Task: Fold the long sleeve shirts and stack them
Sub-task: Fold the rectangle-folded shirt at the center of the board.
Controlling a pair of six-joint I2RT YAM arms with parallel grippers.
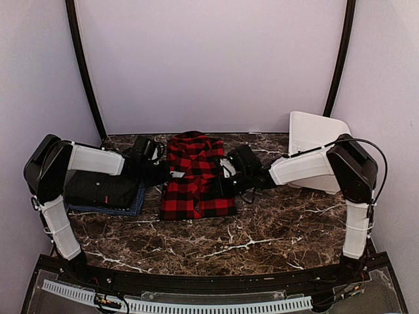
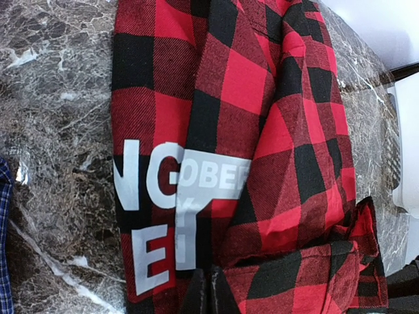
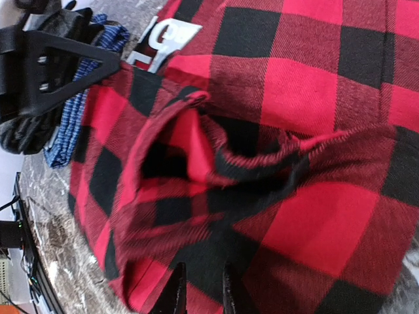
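Here the left gripper (image 2: 209,294) has its jaws pressed tight together at the left edge of the checked shirt (image 1: 196,190), beside the white letters; whether any cloth is pinched cannot be told. The right gripper (image 3: 201,293) shows a slim gap between its fingers over bunched cloth at the shirt's right edge, and a grip there cannot be told either. Both forearms reach inward almost level, with elbows raised at the outer sides. The checked shirt lies partly folded at the middle of the table (image 1: 275,222). At its left, under the left arm, the black shirt (image 1: 98,190) lies on the blue shirt (image 1: 135,207). Bare marble runs in front and to the right. The basket (image 1: 314,134) leans in the far right corner.
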